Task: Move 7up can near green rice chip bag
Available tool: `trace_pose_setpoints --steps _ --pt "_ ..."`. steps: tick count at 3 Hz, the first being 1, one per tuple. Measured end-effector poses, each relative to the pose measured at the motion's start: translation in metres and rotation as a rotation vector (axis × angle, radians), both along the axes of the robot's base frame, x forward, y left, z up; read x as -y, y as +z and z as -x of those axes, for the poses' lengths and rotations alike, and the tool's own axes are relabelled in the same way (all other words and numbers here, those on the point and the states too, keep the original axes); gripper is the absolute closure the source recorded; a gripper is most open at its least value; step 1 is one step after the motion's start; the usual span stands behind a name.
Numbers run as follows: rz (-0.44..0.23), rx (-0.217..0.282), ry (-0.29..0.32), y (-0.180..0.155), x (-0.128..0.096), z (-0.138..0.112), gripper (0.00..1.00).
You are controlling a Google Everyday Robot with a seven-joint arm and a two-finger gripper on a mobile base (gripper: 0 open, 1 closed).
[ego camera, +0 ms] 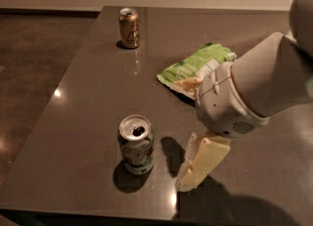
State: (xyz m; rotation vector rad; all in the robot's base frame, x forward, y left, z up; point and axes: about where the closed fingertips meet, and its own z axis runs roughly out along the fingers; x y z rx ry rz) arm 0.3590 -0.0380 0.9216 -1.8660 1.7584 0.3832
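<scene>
The 7up can (pixel 136 145) stands upright near the table's front edge, white and green with a silver open top. The green rice chip bag (pixel 195 66) lies flat behind it to the right, partly hidden by my arm. My gripper (pixel 195 169) hangs low over the table just right of the can, a short gap from it and not touching it. Its cream fingers (pixel 201 161) point down and toward the front edge.
A copper-brown can (pixel 129 28) stands upright at the far left of the dark table (pixel 88 107). My large white arm housing (pixel 254 88) fills the right side. The table's left edge drops to a brown floor (pixel 29 73).
</scene>
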Motion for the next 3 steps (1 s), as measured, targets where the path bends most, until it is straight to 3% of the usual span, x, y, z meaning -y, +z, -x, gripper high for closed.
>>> trace_pose_setpoints --steps 3 --pt "-0.076 -0.107 0.019 -0.024 -0.062 0.008 0.02"
